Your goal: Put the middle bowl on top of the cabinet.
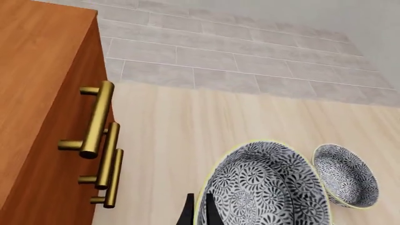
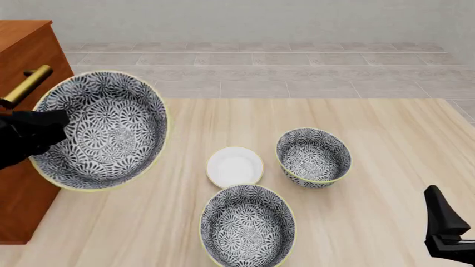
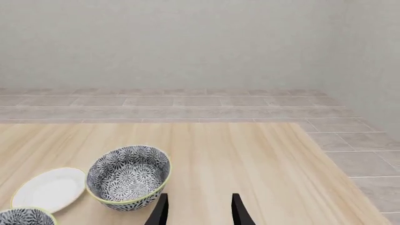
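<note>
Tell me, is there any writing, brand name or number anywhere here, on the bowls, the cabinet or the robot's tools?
None: no view shows any letters, numbers or signs.
The held bowl and the other bowls carry only a floral pattern.
The cabinet is plain wood with brass handles.
The white dish is blank.

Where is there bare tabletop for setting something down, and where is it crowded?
Free: the far strip of the table behind the white dish, and the stretch right of the far bowl. Crowded: centre, where dish, far bowl and near bowl cluster. The left gripper holds the middle bowl beside the cabinet.
</note>
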Available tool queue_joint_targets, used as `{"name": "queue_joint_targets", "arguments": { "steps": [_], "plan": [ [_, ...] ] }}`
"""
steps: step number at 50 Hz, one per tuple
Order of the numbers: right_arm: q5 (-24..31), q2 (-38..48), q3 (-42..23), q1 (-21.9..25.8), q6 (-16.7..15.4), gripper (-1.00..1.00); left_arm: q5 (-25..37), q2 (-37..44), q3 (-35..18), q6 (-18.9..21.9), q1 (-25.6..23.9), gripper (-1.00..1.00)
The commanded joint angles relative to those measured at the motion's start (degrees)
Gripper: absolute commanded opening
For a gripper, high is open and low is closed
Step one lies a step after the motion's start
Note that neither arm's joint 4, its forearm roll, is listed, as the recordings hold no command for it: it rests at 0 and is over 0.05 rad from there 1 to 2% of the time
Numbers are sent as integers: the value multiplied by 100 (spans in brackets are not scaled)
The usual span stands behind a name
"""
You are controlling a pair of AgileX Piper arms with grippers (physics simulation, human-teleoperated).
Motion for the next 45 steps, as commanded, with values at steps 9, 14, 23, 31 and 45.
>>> {"name": "queue_joint_targets", "arguments": {
  "steps": [9, 14, 23, 31, 45],
  "plan": [
    [-1, -1, 1, 1, 14, 100, 664, -1, -884, 62, 303, -100],
    [10, -2, 1, -3, 21, 100, 731, 17, -1048, 58, 405, -100],
    [-4, 14, 1, -12, 26, 100, 939, 49, -1459, -14, 562, -100],
    [26, -22, 0, -9, 29, 100, 1055, 93, -1730, -55, 714, -100],
    [31, -43, 0, -32, 35, 100, 1272, 187, -2234, -38, 964, -100]
  ]
}}
